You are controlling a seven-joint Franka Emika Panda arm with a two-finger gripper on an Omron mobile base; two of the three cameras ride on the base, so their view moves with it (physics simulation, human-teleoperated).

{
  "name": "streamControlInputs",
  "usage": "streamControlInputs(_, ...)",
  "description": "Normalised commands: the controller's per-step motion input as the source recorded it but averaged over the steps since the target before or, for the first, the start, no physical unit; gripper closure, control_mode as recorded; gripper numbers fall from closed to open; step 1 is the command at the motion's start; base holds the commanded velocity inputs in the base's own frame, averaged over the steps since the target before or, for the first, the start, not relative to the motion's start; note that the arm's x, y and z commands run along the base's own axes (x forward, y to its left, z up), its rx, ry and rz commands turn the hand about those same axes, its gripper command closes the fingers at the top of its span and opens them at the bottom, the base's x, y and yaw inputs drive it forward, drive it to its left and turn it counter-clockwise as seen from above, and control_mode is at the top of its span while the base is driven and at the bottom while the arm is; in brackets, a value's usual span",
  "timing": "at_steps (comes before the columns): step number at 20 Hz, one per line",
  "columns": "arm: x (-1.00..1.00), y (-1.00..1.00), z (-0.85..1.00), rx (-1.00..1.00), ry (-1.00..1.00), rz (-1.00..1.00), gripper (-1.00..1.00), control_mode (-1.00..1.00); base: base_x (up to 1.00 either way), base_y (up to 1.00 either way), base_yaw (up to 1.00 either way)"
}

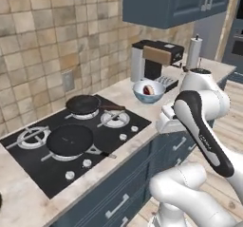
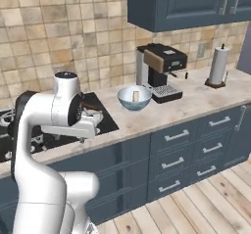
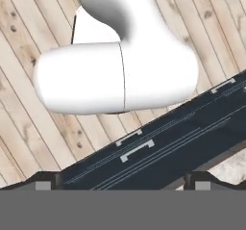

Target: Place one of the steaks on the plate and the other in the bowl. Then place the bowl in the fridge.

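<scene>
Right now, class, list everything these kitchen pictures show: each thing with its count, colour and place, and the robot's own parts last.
bowl: one, pale blue-white, on the counter between the cooktop and the coffee machine.
steak: one, pinkish-red, inside the bowl.
cooktop: one, black, set into the counter.
frying pans: two, black, on the cooktop burners.
coffee machine: one, black and silver, by the tiled wall.
paper towel roll: one, white, upright on the counter's right end.
counter: one, beige speckled, over the drawers.
drawers: several, dark blue with silver handles.
wall cabinets: dark blue, above the counter.
floor: pale wood planks.
arm: one, white with dark joints, in front of the counter.
gripper: one, dark fingertips, open, pointing down at the drawers.
</scene>
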Motion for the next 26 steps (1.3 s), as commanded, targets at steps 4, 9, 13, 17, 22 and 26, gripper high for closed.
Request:
streamControlInputs(4,0.00,0.00,0.00,0.00,0.00,0.00,-1.00,1.00,-0.05,0.00,-0.51)
streamControlInputs(9,0.00,0.00,0.00,0.00,0.00,0.00,-1.00,1.00,0.00,0.00,-0.46)
streamControlInputs(13,0.00,0.00,0.00,0.00,0.00,0.00,-1.00,1.00,0.04,0.00,-0.49)
streamControlInputs(17,0.00,0.00,0.00,0.00,0.00,0.00,-1.00,1.00,0.23,0.00,-0.47)
streamControlInputs(22,0.00,0.00,0.00,0.00,0.00,0.00,-1.00,1.00,0.50,0.00,-0.40)
streamControlInputs(26,0.00,0.00,0.00,0.00,0.00,0.00,-1.00,1.00,0.74,0.00,-0.38)
